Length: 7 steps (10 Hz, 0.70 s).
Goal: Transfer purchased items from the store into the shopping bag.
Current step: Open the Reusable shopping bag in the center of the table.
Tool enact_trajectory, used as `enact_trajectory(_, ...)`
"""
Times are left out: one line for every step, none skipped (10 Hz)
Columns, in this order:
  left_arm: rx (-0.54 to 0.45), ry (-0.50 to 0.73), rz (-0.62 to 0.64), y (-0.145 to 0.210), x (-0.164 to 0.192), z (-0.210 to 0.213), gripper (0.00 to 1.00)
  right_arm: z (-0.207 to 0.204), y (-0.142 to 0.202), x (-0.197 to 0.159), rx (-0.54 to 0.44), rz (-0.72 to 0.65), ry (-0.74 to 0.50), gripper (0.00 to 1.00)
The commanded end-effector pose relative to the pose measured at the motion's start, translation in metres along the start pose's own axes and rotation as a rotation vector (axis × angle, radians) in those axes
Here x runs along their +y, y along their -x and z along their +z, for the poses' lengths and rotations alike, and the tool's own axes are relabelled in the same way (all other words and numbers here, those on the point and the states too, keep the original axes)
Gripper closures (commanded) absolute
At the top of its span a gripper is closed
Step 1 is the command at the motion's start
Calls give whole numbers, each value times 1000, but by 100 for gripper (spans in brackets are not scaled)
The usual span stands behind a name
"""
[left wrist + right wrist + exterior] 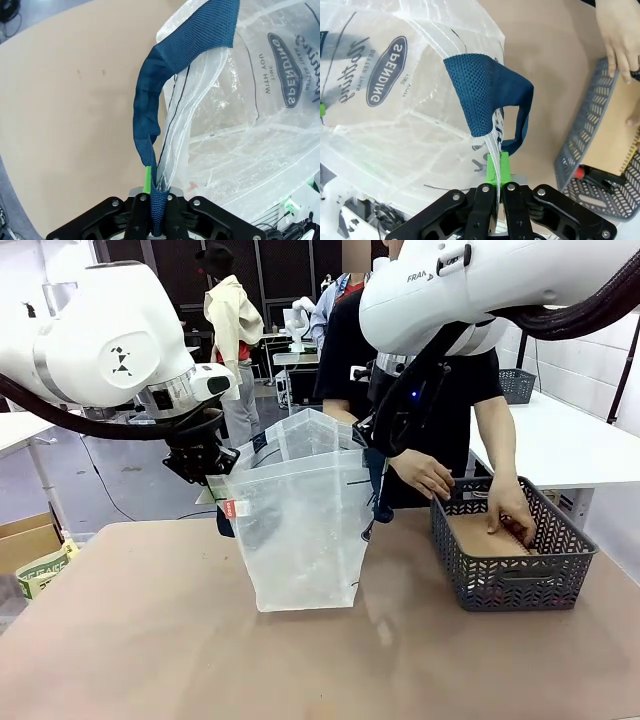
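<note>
The left end effector (205,468) was clamped on a navy blue strap handle (150,100) of the translucent clear plastic shopping bag (300,530), which stood upright on the tan table (140,640). The right end effector (372,438) pinched the bag's opposite rim, with the mouth spread open between them. Farther right, one hand of a person (425,473) hovered by a dark grey lattice plastic basket (510,585) and the other hand (510,515) reached inside it.

A tan table (150,640) stands on grey floor (140,490), a white table (570,445) and dark wall panels (170,255) beyond.
</note>
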<state>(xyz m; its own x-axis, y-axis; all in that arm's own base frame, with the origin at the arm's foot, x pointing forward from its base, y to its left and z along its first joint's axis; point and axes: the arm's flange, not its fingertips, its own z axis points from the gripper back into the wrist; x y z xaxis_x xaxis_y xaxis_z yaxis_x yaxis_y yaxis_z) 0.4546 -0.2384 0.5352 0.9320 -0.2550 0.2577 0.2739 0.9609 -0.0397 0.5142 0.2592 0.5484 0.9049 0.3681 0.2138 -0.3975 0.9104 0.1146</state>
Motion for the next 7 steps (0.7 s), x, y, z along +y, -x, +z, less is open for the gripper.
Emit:
enact_trajectory(-7,-2,-1,-1,1,2,100,1,0,0,3,1,0,100)
enact_trajectory(-7,-2,-1,-1,1,2,100,1,0,0,3,1,0,100)
enact_trajectory(-7,-2,-1,-1,1,2,100,1,0,0,3,1,0,100)
enact_trajectory(-7,-2,-1,-1,1,2,100,1,0,0,3,1,0,100)
enact_trajectory(-7,-2,-1,-1,1,2,100,1,0,0,3,1,0,100)
enact_trajectory(-7,-2,-1,-1,1,2,100,1,0,0,3,1,0,100)
enact_trajectory(-7,-2,-1,-1,1,2,100,1,0,0,3,1,0,100)
